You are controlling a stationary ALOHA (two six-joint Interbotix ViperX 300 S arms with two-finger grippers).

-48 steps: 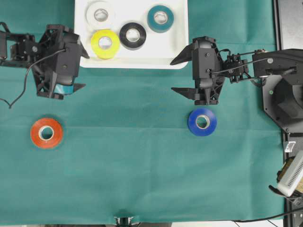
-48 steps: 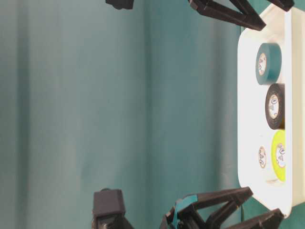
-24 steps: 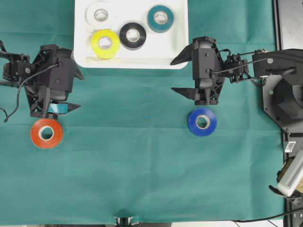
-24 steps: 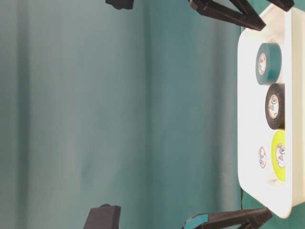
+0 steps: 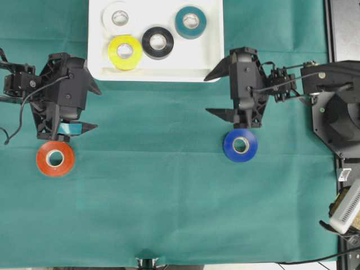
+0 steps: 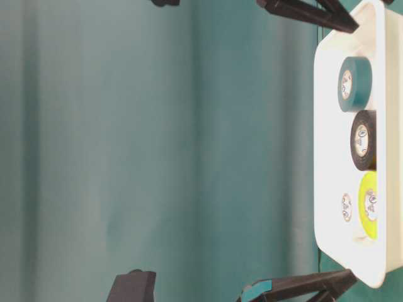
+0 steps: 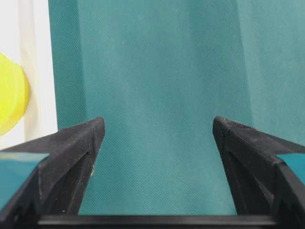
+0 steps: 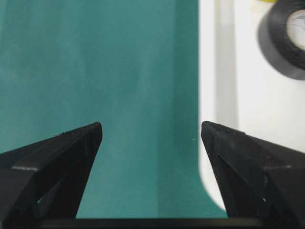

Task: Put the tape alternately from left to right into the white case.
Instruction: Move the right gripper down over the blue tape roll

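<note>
1. Orange-red roll (image 5: pixel 55 158) lies flat on the green cloth (image 5: pixel 146 202), hole up, well left of centre and well short of the white case (image 5: pixel 214 67); being round, it offers no long side, so any line across its ring should do for a grip.
2. Blue roll (image 5: pixel 241 145) lies flat too, over on the right; these two are the only rolls outside the case.
3. Inside the case sit the white roll (image 5: pixel 118 17), yellow roll (image 5: pixel 124 52), black roll (image 5: pixel 157 42) and teal roll (image 5: pixel 190 22); four in, two to go by my count.
4. Left gripper (image 5: pixel 89 108) hovers just above the orange-red roll in the overhead view, jaws spread wide and nothing between them; the roll lies just toward the near edge of the cloth from it.
5. Right gripper (image 5: pixel 216 93) stands likewise just above the blue roll, jaws wide apart and empty; its wrist view shows cloth, the case's corner and the black roll inside it.
6. Each arm is nearest its own roll; whichever goes, the move looks like a short reach toward the near edge, then down over the ring.
</note>
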